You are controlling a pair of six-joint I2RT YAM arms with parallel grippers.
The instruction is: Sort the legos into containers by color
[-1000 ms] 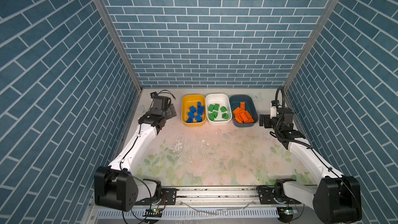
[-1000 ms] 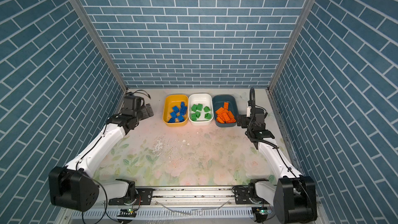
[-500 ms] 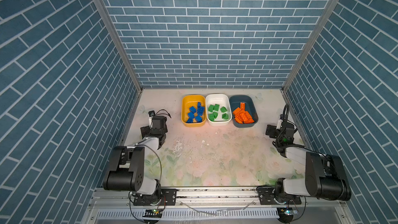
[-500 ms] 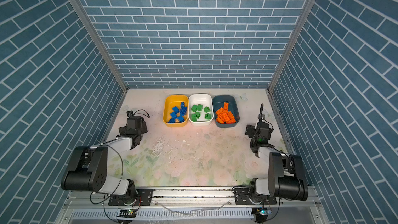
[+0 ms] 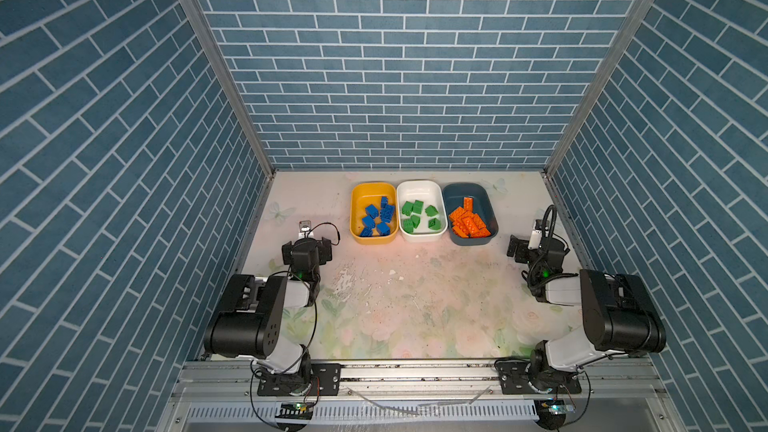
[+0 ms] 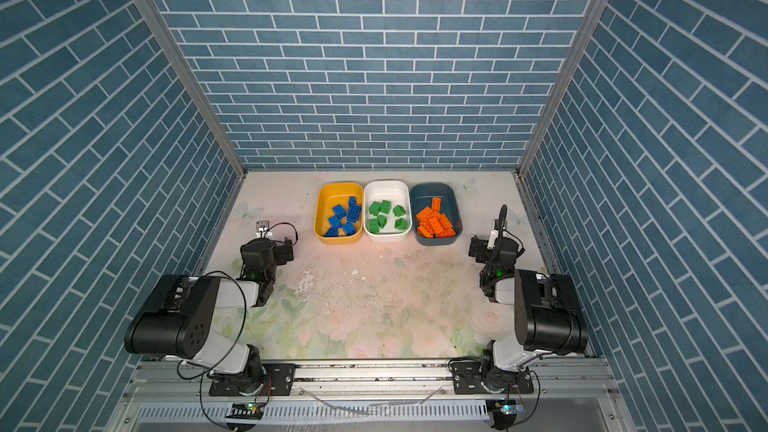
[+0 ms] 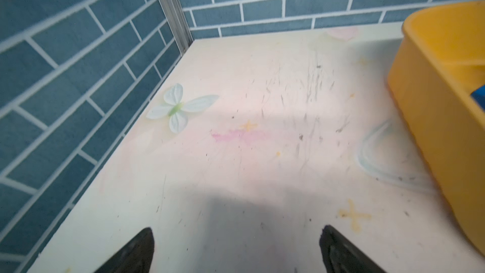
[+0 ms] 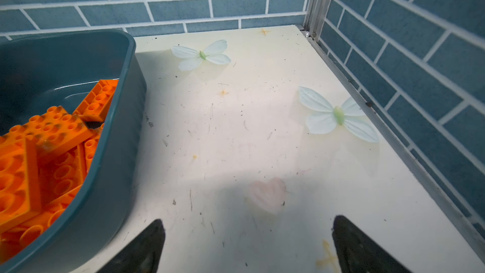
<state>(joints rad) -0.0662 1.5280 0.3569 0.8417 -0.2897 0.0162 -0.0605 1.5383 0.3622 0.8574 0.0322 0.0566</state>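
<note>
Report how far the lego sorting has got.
Done: blue legos lie in the yellow tub, green legos in the white tub, orange legos in the dark teal tub. In hand: nothing; the left gripper and right gripper are open and empty. Left: no loose brick shows on the table, so the sort looks complete.

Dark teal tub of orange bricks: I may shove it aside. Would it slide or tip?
Probably slides: the dark teal tub sits low and broad on the smooth table. Its loosely piled orange bricks would likely shift and rattle.
</note>
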